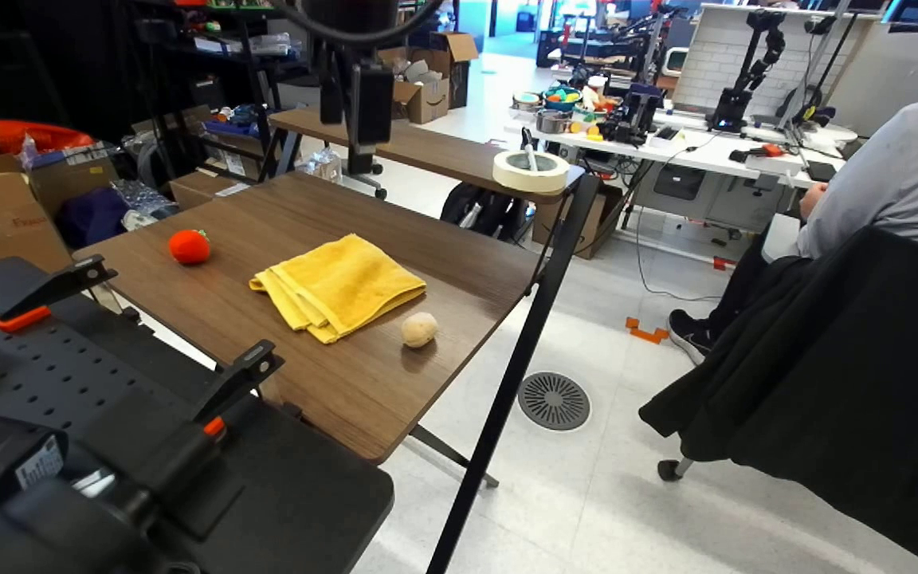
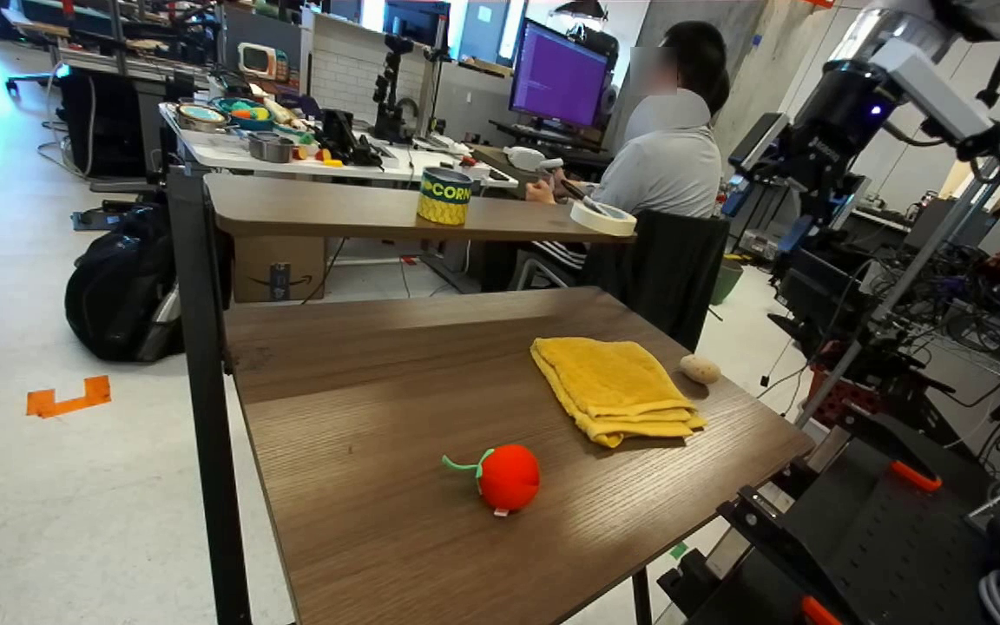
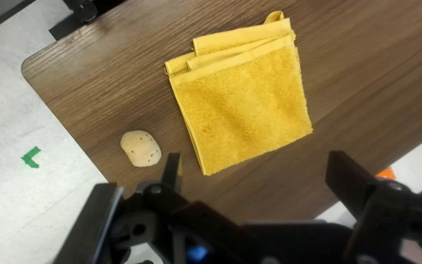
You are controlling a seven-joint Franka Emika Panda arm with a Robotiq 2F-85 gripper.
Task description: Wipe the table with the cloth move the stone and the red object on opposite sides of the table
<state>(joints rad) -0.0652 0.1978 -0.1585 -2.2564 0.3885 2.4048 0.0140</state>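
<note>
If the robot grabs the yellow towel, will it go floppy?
Probably floppy: the yellow towel lies in folded layers, so it may unfold when lifted. Its fuzzy surface suggests it won't be slippery. Lying flat, it likely won't roll.

In an exterior view we look down at a slant over the counter [image 1: 459, 255], black platform [image 1: 120, 371] close to us, lower L. In an exterior view we look down aslant facing the shelf [image 2: 326, 206], upper ctr, w/ the red obj [image 2: 510, 479] nearer us than the cloth [image 2: 617, 386]. Both ext. views share counter, cloth, stone [image 2: 700, 370] & red obj. W/ the wrist cam we're closest, looking nearly straight down, gripper [image 3: 256, 159] along btm of frame; cloth & stone show in all 3.
</note>
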